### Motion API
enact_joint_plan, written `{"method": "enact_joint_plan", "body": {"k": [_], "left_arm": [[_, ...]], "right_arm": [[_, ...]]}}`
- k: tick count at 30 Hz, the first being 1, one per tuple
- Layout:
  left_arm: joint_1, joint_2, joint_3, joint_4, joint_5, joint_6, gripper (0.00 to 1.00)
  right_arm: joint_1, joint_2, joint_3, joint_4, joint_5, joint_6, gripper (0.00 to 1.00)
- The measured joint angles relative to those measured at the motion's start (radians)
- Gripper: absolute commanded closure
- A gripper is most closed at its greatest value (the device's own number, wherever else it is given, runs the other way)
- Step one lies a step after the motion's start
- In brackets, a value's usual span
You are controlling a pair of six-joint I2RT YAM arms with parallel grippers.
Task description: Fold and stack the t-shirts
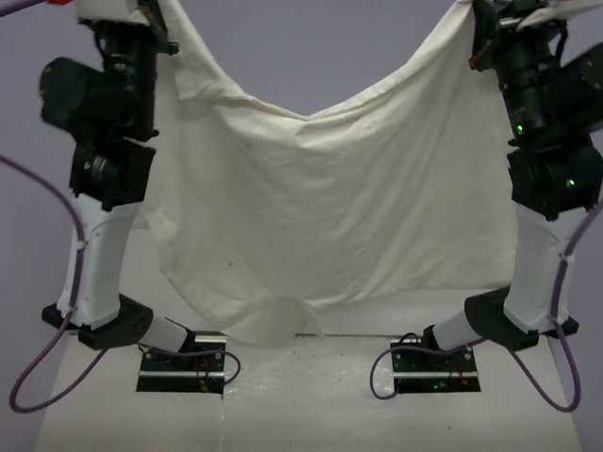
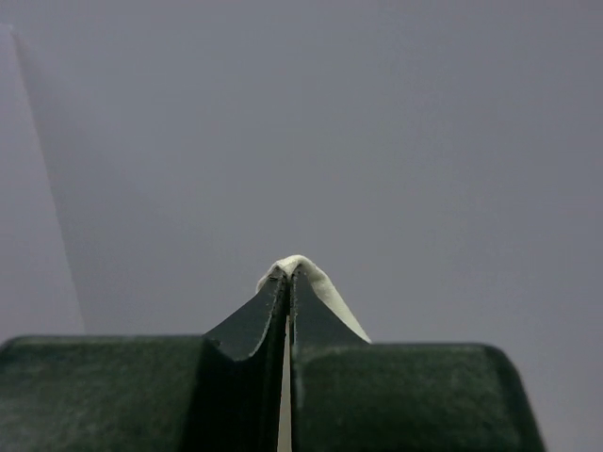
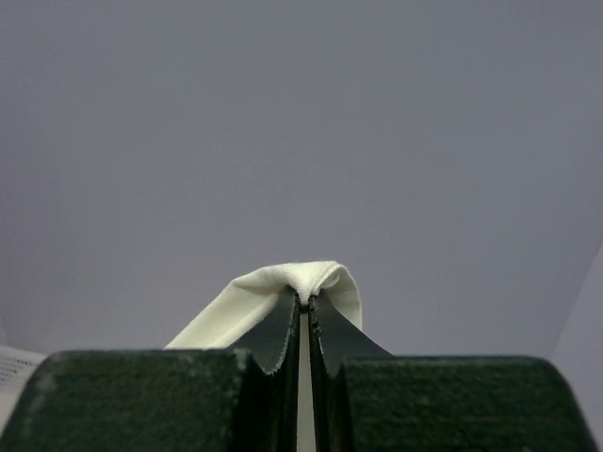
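Observation:
A cream-white t-shirt [image 1: 330,207] hangs spread between my two raised arms, sagging in the middle, its lower edge hanging free above the table near the arm bases. My left gripper [image 1: 160,14] is shut on the shirt's upper left corner. In the left wrist view the left gripper [image 2: 289,275] pinches a small fold of the t-shirt [image 2: 325,292] at its tips. My right gripper [image 1: 476,14] is shut on the upper right corner. In the right wrist view the right gripper [image 3: 304,299] clamps a fold of the t-shirt [image 3: 254,297]. No other shirts show.
The white table [image 1: 311,405] lies below the hanging shirt, with the two arm base plates [image 1: 184,363] on it and purple cables [image 1: 38,377] looping beside them. A plain grey wall fills the background of both wrist views.

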Motion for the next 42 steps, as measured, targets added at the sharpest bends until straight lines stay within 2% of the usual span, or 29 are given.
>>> {"method": "enact_joint_plan", "body": {"k": [3,6,11,15,19,24,27,31,37,42], "left_arm": [[0.047,0.166,0.042,0.037,0.036,0.024,1.00],[0.140,0.328,0.097,0.054,0.098,0.010,1.00],[0.298,0.471,0.140,0.069,0.190,-0.056,1.00],[0.387,0.483,0.185,0.071,0.249,-0.114,1.00],[0.427,0.438,0.211,0.104,0.309,-0.161,1.00],[0.425,0.337,0.141,0.148,0.385,-0.205,1.00],[0.383,0.257,0.015,0.162,0.389,-0.201,1.00],[0.273,0.115,-0.298,0.170,0.360,-0.196,1.00],[0.192,-0.087,-0.863,0.130,0.331,-0.369,1.00],[0.145,-0.240,-1.120,0.009,0.325,-0.502,1.00]], "right_arm": [[-0.045,0.148,0.034,0.024,-0.027,0.000,1.00],[-0.087,0.291,0.058,0.035,-0.033,0.002,1.00],[-0.134,0.382,0.057,0.034,-0.037,0.002,1.00],[-0.154,0.369,0.063,0.055,-0.054,0.002,1.00],[-0.179,0.317,0.048,0.084,-0.076,0.005,1.00],[-0.210,0.218,-0.108,0.120,-0.074,0.012,1.00],[-0.214,0.189,-0.225,0.118,-0.048,0.026,1.00],[-0.214,0.190,-0.394,0.058,0.005,0.072,1.00],[-0.214,0.184,-0.736,-0.058,0.060,0.210,1.00],[-0.214,0.113,-1.046,-0.136,0.083,0.335,1.00]]}}
